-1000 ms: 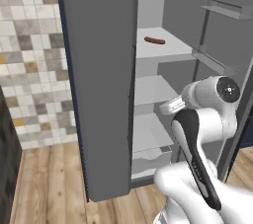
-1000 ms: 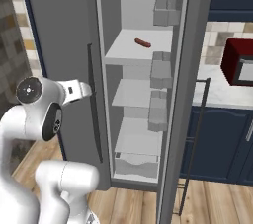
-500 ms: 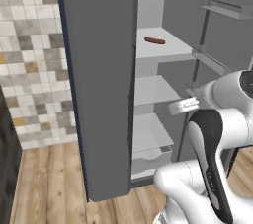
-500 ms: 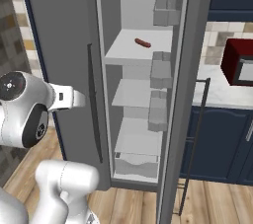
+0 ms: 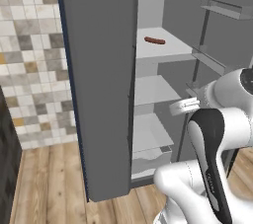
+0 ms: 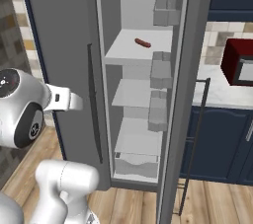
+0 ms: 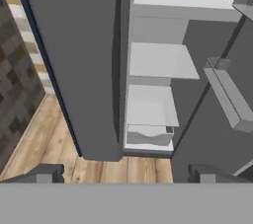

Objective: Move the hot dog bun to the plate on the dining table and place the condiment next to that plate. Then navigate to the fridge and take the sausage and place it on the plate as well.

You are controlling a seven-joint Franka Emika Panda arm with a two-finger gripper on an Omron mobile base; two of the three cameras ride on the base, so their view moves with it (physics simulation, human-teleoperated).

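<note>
We face the fridge (image 6: 64, 30): its left door shut, its right door (image 6: 185, 94) swung out, carrying grey bins (image 6: 160, 70). The sausage (image 6: 143, 43) lies alone on the upper shelf (image 6: 131, 50). Our right base view adds a red microwave (image 6: 238, 62) on the counter. Our gripper (image 7: 126, 172), fingers spread wide and holding nothing, points at the lower shelves

The fridge (image 6: 64, 70) stood with its right door open, showing white shelves inside. The upper shelf (image 6: 129, 50) carried the sausage (image 6: 143, 43), which lay toward the back right. The two shelves below it were bare, and a white drawer (image 6: 134, 164) sat at the bottom, above the wooden floor (image 6: 207, 203).
</note>
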